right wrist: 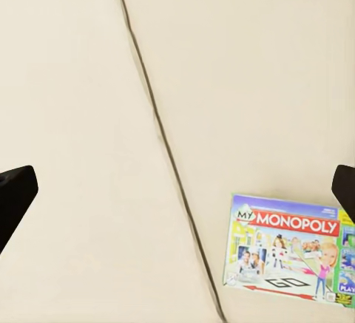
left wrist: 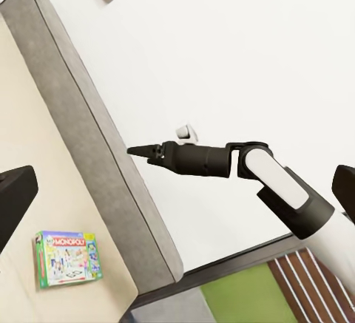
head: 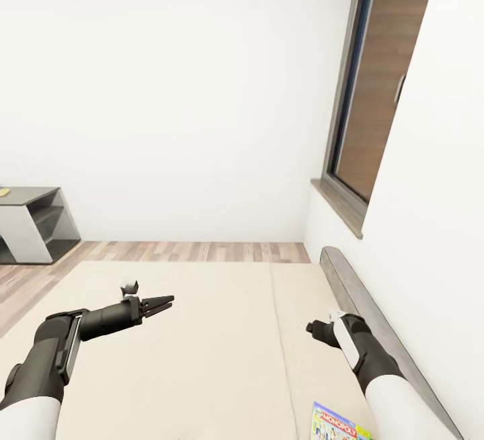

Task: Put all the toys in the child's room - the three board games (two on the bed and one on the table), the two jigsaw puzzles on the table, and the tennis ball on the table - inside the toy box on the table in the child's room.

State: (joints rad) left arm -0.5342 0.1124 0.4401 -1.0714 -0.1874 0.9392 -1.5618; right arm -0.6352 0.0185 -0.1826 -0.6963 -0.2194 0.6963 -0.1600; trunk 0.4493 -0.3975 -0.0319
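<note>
Your left gripper is open with nothing in it, its dark fingers apart. The left arm reaches forward and toward the middle, held level above the bed. Your right gripper is also open and carries nothing; in the head view it faces away and its tips are hidden behind the wrist. The right forearm angles forward over the right-hand pad, white shell behind a black wrist.

In each wrist view, 2 dark finger ends sit at the frame edges, so they show the jaws open.

Below the right gripper, the board game lies flat on the right pad, just beside the seam between the 2 pads. It is a thin rectangular card box, glossy, with a blue and green border and "MONOPOLY" on a red banner.

The pads are plain beige and matte. A grey, cloth-textured headboard runs along the white wall. The floor is wood plank. A grey shelf unit stands at far left.
</note>
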